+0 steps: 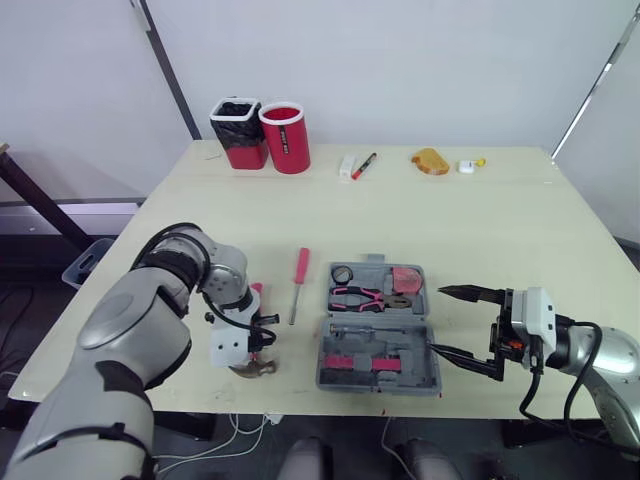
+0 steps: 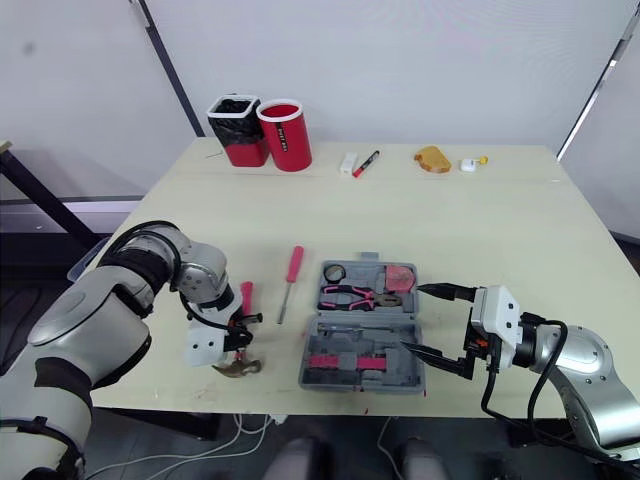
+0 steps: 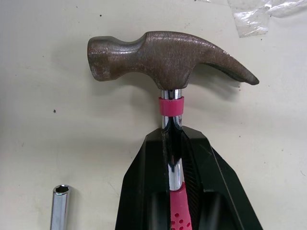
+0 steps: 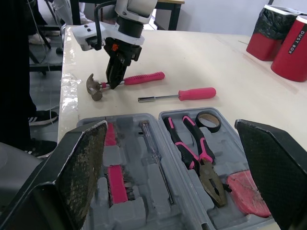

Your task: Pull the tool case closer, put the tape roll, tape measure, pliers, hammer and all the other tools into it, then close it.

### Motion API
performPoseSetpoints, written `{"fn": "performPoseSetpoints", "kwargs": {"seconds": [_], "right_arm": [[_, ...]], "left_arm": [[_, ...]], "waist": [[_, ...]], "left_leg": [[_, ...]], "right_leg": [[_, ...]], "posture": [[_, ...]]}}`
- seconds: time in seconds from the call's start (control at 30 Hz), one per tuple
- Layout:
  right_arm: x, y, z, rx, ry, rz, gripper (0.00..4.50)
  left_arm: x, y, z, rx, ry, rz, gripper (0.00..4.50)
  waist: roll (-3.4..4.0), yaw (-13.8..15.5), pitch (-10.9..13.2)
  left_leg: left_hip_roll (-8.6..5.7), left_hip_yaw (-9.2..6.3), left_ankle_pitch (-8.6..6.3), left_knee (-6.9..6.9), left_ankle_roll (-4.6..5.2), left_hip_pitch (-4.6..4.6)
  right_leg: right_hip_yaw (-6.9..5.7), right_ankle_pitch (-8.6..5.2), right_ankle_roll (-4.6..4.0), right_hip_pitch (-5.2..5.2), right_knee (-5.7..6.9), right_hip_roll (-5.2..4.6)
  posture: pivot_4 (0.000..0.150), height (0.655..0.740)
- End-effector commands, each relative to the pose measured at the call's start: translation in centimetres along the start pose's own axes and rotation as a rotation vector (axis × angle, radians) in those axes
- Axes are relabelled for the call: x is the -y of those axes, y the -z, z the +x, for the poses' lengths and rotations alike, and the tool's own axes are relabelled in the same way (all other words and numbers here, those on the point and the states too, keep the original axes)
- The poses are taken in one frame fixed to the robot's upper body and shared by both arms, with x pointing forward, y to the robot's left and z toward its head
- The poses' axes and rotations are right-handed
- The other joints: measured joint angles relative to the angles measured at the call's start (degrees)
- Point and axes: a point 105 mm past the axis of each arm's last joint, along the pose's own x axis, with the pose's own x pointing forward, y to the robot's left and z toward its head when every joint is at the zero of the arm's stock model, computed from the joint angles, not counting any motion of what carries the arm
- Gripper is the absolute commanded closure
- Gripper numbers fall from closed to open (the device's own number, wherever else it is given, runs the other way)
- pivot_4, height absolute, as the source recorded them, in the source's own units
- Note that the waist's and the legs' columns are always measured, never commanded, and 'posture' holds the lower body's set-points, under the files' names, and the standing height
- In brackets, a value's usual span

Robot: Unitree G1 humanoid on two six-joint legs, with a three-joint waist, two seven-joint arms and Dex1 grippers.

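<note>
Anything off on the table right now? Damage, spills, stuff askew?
Nothing spilled or broken. Two minor things: the hammer head is brown and dull, looks rusted or worn, and a crumpled scrap of clear plastic lies on the table beside it. The left gripper is shut on the hammer's neck.

The left end effector hides much shaft of the brown-headed, pink-gripped steel hammer. The small white-and-yellow item at the surface's far edge is too small to identify.
</note>
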Motion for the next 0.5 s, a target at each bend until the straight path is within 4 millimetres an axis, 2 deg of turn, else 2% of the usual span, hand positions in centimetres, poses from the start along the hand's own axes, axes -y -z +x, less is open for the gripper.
{"fn": "performPoseSetpoints", "kwargs": {"seconds": [0.03,0.33,0.5], "right_arm": [[0.2,-0.8,0.0,0.025,0.004,-0.04,0.0],[0.1,-0.8,0.0,0.033,0.007,-0.036,0.0],[0.0,-0.8,0.3,0.043,0.0,-0.033,0.0]], "left_arm": [[1.8,-1.0,-0.3,0.057,0.02,-0.021,4.44],[3.1,0.2,-3.9,-0.025,-0.188,-0.255,4.44],[2.3,1.0,-5.9,-0.042,-0.364,-0.409,4.44]], "waist": [[-0.07,-0.23,0.04],[-0.82,-0.62,0.48],[-1.05,0.2,0.6]], "left_leg": [[0.01,0.0,0.0,0.0,0.0,-0.01],[0.05,-0.03,0.0,0.01,0.0,-0.13],[0.03,-0.03,0.0,0.05,0.0,-0.17]], "right_leg": [[0.01,0.0,0.0,0.0,-0.01,0.01],[-0.06,0.0,-0.01,-0.07,-0.02,0.02],[-0.11,0.0,0.0,-0.07,-0.02,-0.01]], "posture": [[0.15,0.74],[0.15,0.74],[0.15,0.74]]}}
